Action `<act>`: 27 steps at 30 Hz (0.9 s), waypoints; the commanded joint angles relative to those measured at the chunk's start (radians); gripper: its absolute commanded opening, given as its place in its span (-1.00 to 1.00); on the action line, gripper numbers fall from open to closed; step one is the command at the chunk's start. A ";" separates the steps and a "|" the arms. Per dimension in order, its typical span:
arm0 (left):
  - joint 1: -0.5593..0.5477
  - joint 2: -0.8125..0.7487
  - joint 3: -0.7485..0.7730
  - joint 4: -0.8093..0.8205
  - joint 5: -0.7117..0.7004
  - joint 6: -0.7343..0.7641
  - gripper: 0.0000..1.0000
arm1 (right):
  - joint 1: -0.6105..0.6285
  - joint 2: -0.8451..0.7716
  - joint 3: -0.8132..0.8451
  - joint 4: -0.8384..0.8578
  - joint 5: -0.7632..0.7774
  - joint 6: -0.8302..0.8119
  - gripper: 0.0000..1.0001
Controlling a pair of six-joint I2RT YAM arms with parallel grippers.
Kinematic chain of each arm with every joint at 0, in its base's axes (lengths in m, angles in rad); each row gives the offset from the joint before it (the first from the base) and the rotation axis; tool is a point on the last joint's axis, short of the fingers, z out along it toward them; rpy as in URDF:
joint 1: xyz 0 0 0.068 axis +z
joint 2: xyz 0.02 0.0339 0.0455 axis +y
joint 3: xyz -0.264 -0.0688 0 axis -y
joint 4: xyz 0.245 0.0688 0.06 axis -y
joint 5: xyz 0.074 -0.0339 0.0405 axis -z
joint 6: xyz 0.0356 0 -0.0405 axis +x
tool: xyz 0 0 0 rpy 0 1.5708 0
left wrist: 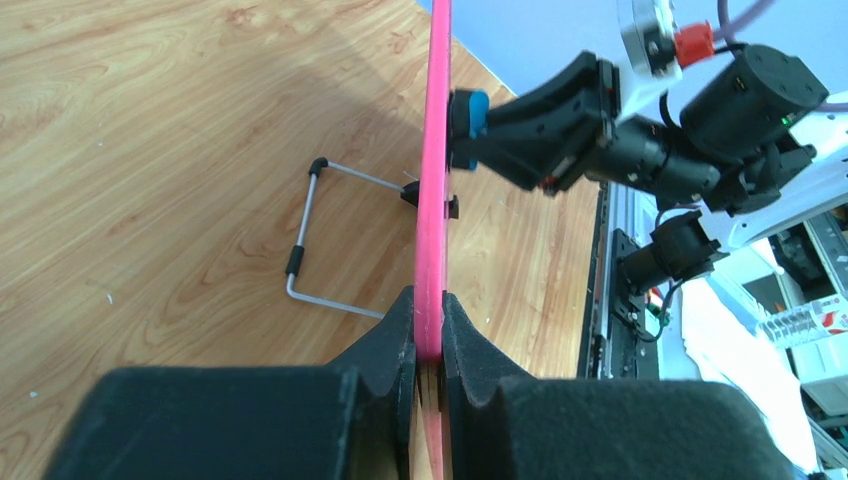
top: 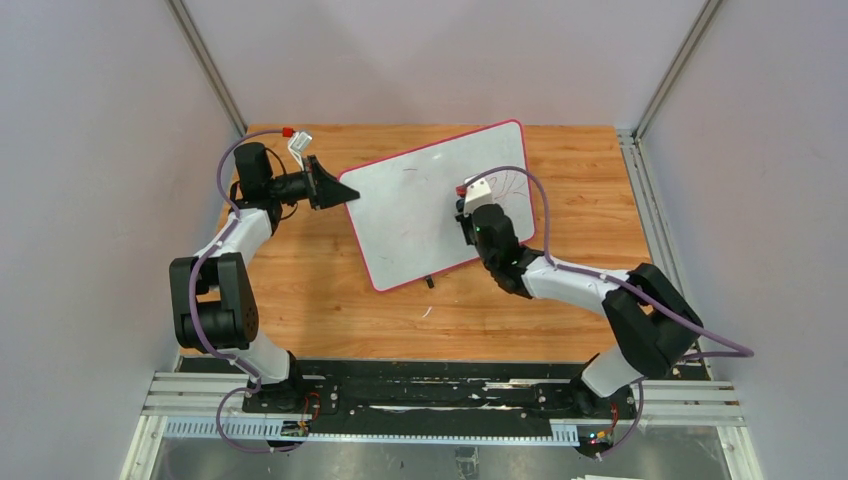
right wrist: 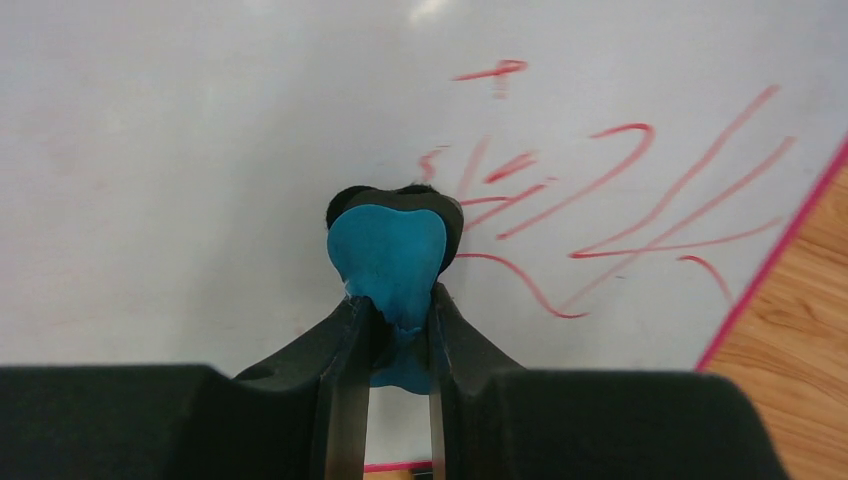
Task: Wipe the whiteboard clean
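The whiteboard (top: 425,205) sits near the middle of the wooden surface (top: 320,290), turned at an angle so that one corner points toward the back and another toward the near edge. The left gripper (top: 335,188) grips the board at its left corner; in the left wrist view its jaws are clenched on the pink rim (left wrist: 432,200), one on each face, and the board appears edge-on as a thin pink line running away from the camera. On the surface beside that edge lies a bent wire stand (left wrist: 310,240) with black tips. The right gripper (top: 470,205) rests over the right part of the board, its jaws closed on a blue eraser (right wrist: 388,255) that has a black pad beneath it. The eraser is pressed against the white face, just left of a patch of red scribbles (right wrist: 620,200). The scribbles spread toward the board's pink right edge, beyond which the wood shows. The area of the board to the left of the eraser looks mostly white, with only faint smudges.
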 commanded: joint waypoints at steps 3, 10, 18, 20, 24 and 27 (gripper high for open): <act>0.017 -0.015 -0.004 0.033 0.001 0.056 -1.00 | -0.134 -0.061 -0.044 -0.024 0.052 -0.037 -0.99; 0.016 -0.011 -0.001 0.032 -0.002 0.053 -1.00 | -0.104 -0.078 -0.049 -0.037 -0.047 0.017 -0.99; 0.017 -0.014 -0.001 0.033 -0.002 0.052 -1.00 | 0.069 -0.004 -0.030 0.011 -0.014 0.055 -0.99; 0.016 -0.014 -0.002 0.033 -0.002 0.052 -1.00 | 0.111 0.020 -0.014 0.018 -0.004 0.062 -0.99; 0.016 -0.016 -0.002 0.033 0.001 0.051 -1.00 | 0.153 0.065 0.017 0.022 0.033 0.048 -0.99; 0.016 -0.021 -0.005 0.033 0.004 0.053 -1.00 | 0.128 0.070 0.018 0.010 0.082 0.039 -0.99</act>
